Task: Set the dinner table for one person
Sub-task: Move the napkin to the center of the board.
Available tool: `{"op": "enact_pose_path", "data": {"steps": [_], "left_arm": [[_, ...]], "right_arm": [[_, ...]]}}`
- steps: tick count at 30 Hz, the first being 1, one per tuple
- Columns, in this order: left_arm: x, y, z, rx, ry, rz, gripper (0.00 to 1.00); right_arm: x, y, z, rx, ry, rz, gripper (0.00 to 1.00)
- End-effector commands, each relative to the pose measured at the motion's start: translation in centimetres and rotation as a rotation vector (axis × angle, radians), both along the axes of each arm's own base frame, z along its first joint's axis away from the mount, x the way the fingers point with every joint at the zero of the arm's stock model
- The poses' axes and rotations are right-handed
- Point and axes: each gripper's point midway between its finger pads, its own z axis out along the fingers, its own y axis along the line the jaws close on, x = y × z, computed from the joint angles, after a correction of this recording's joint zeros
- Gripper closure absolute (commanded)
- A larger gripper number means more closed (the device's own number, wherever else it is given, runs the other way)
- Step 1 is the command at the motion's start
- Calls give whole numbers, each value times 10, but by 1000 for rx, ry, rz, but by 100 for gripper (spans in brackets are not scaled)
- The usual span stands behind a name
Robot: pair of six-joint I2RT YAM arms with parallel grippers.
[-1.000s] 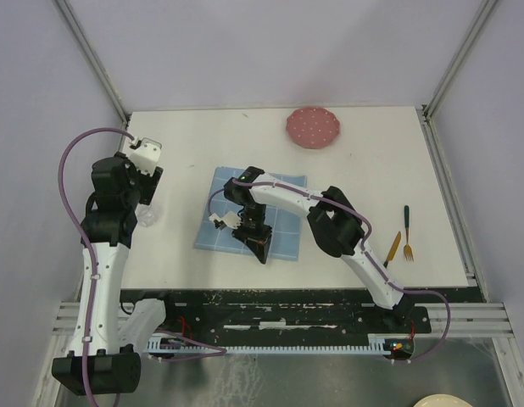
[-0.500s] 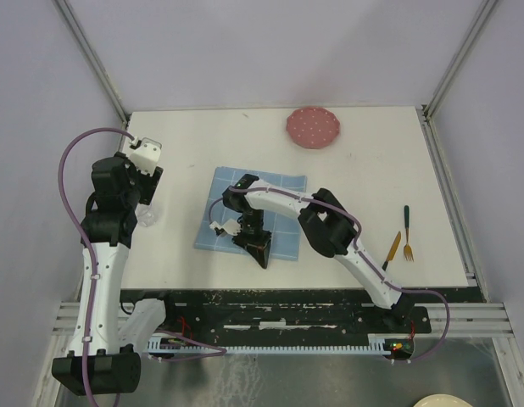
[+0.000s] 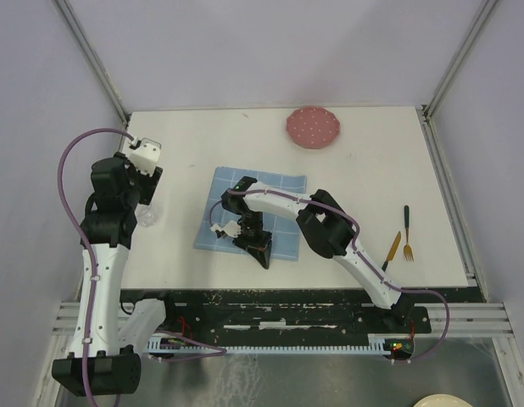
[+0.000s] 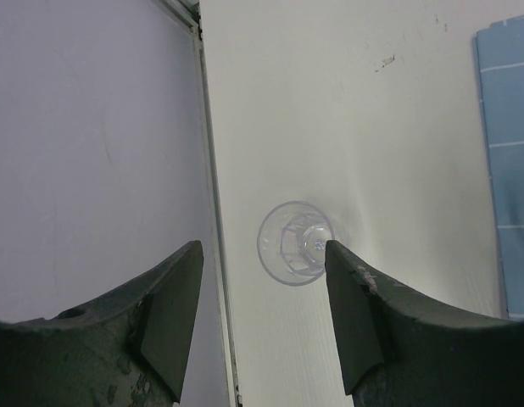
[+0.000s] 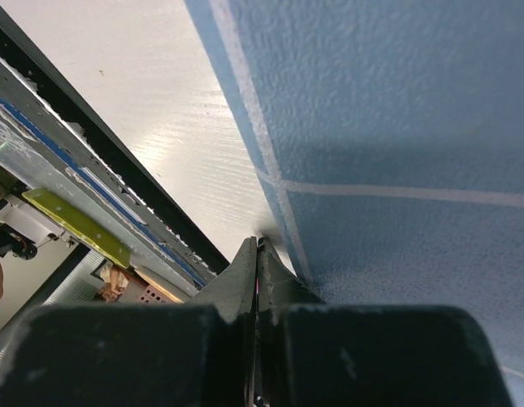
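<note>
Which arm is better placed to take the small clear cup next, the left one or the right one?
Left. The left pincer hangs open right above the cup; the right pincer is shut, low at the near edge of the placemat, farther away.

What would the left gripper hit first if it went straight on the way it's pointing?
Most likely the wall beyond the far edge of the dinner table; how far ahead it lies is unclear.
</note>
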Motion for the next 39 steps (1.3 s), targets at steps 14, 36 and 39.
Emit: {"op": "enact_pose_path", "data": {"steps": [14, 36, 39], "left_arm": [[6, -1, 14, -14, -73, 9, 33], [8, -2, 17, -23, -81, 7, 33], [7, -2, 17, -29, -82, 7, 33]], "right_arm": [[40, -11, -14, -32, -80, -70, 98], [68, -8, 20, 26, -222, -77, 98], [67, -8, 16, 21, -208, -80, 98]]}}
